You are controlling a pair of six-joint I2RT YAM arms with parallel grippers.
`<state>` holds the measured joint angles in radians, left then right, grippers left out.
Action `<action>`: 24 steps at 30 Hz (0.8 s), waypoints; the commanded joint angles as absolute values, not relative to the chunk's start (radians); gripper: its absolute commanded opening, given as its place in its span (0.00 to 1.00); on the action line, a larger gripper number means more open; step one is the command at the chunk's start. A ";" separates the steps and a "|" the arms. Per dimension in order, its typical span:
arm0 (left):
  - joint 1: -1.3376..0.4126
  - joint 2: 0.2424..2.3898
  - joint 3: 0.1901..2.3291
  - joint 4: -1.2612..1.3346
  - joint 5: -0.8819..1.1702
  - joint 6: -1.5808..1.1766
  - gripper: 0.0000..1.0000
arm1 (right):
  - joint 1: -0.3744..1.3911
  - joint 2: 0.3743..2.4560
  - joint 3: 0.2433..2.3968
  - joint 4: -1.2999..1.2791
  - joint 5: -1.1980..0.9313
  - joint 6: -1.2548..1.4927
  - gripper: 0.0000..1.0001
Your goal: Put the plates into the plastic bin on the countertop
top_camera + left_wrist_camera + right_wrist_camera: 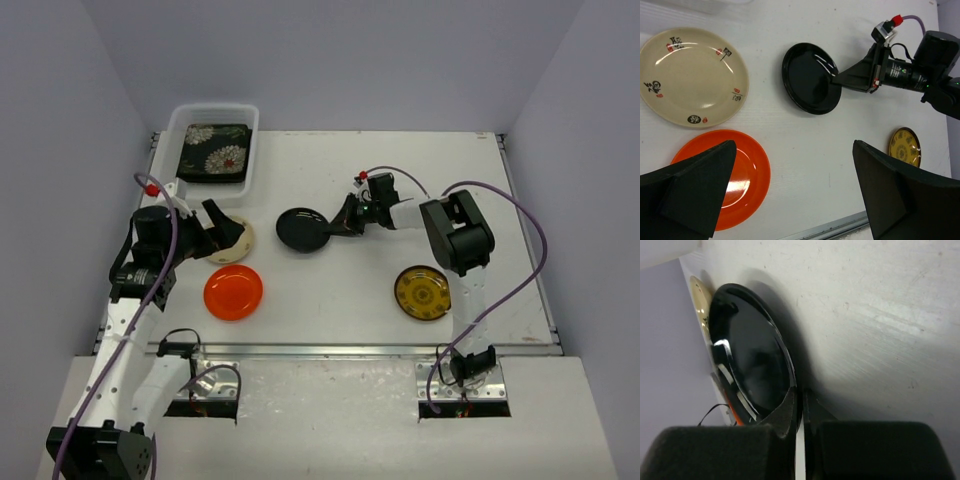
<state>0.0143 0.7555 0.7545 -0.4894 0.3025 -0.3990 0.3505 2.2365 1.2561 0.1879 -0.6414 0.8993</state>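
White bench (350, 165) with plates. The translucent plastic bin (214, 109) stands at the far left corner. A dark square plate with white flowers (213, 152) lies flat inside it, covering most of the floor; whether others lie beneath cannot be told. Four round plates are on the bench outside the bin. The cream plate with small dark and red marks (692, 75) is just in front of the bin. The orange plate (233, 292) is nearer the front edge. The glossy black plate (303, 230) is near the centre, its right rim pinched by the right gripper (337, 227). The yellow patterned plate (422, 292) lies well apart at front right.
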 commanded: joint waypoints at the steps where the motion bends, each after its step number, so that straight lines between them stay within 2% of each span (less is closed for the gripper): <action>1: 0.011 0.816 0.744 -0.466 0.315 -0.401 1.00 | 0.362 2.196 1.162 0.162 -0.535 0.853 0.00; 5: -0.069 0.978 0.716 -0.385 0.461 -0.471 1.00 | 0.364 1.917 0.995 0.145 -0.479 0.789 0.00; 9: -0.173 1.102 0.661 -0.163 0.554 -0.541 0.98 | 0.363 1.709 0.901 0.038 -0.481 0.690 0.00; 13: -0.260 1.217 0.662 -0.023 0.621 -0.587 0.92 | 0.364 1.616 0.881 0.003 -0.655 0.646 0.00; 17: -0.300 1.286 0.677 0.071 0.648 -0.621 0.80 | 0.364 1.574 0.844 0.057 -0.768 0.697 0.00; 19: -0.317 1.332 0.701 0.087 0.654 -0.628 0.50 | 0.364 1.544 0.821 0.101 -0.806 0.728 0.00; 22: -0.319 1.361 0.716 0.087 0.649 -0.636 0.15 | 0.364 1.529 0.815 0.111 -0.819 0.738 0.00; 24: -0.321 1.362 0.724 0.084 0.632 -0.640 0.00 | 0.364 1.520 0.808 0.117 -0.813 0.744 0.00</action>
<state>-0.3141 1.3644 0.6739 -0.0013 0.6301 -0.6209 0.3580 1.5661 0.8104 0.0441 -0.7421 0.7185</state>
